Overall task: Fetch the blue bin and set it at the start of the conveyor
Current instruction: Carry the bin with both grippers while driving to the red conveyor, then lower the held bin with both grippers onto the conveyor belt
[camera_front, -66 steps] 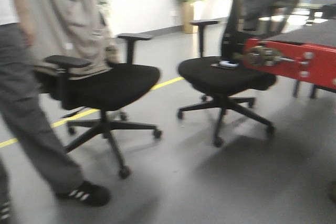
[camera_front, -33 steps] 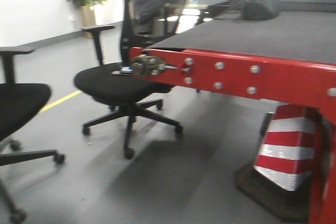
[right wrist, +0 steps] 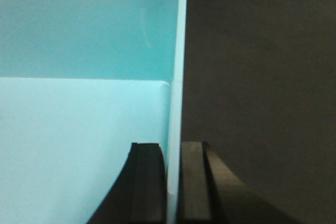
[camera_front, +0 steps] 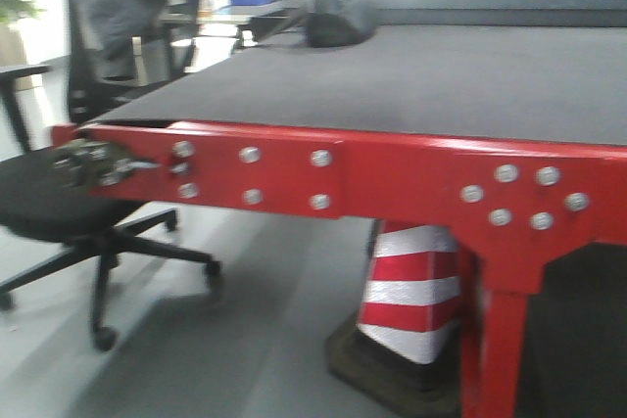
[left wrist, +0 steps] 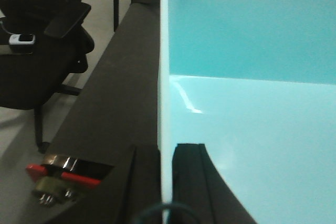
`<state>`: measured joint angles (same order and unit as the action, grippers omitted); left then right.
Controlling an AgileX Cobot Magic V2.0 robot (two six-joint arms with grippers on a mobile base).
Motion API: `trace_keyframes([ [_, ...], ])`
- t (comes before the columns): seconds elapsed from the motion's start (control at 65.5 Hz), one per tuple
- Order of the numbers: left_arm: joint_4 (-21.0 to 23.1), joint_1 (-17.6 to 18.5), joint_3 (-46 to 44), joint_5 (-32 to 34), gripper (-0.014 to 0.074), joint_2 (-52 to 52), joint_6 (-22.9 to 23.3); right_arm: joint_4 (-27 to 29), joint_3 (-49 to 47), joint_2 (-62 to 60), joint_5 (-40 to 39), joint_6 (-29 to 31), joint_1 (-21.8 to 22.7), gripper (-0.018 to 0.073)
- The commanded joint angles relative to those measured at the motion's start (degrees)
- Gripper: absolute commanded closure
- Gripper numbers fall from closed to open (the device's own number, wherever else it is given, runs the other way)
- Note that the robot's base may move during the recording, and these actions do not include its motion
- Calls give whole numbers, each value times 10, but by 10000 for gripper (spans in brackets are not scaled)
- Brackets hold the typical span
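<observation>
left gripper [left wrist: 166,153]: fingers pinched on bin [left wrist: 252,129] wall, one inside, one outside | right gripper [right wrist: 172,150]: clamped likewise on opposite wall | bin: over black belt [left wrist: 115,93], which shows at its 9 and 3 o'clock | front view: cone [camera_front: 411,286] at 6 o'clock, chair [camera_front: 54,203] at 9 o'clock

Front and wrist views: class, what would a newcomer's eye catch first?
The conveyor's red frame and black belt fill the front view, a striped cone beneath. In both wrist views the blue bin dominates, the left gripper and right gripper each clamped on a wall.
</observation>
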<state>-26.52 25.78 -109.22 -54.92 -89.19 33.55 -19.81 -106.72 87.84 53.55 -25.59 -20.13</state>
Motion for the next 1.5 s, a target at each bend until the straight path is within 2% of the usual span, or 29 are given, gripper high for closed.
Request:
trace_keyframes([
  [0.0, -13, 1, -7, 21, 707, 8, 1, -20, -5, -11, -16, 5, 1, 726],
  [1.48, -13, 1, -7, 21, 707, 8, 1, -20, -5, -11, -13, 5, 1, 726],
])
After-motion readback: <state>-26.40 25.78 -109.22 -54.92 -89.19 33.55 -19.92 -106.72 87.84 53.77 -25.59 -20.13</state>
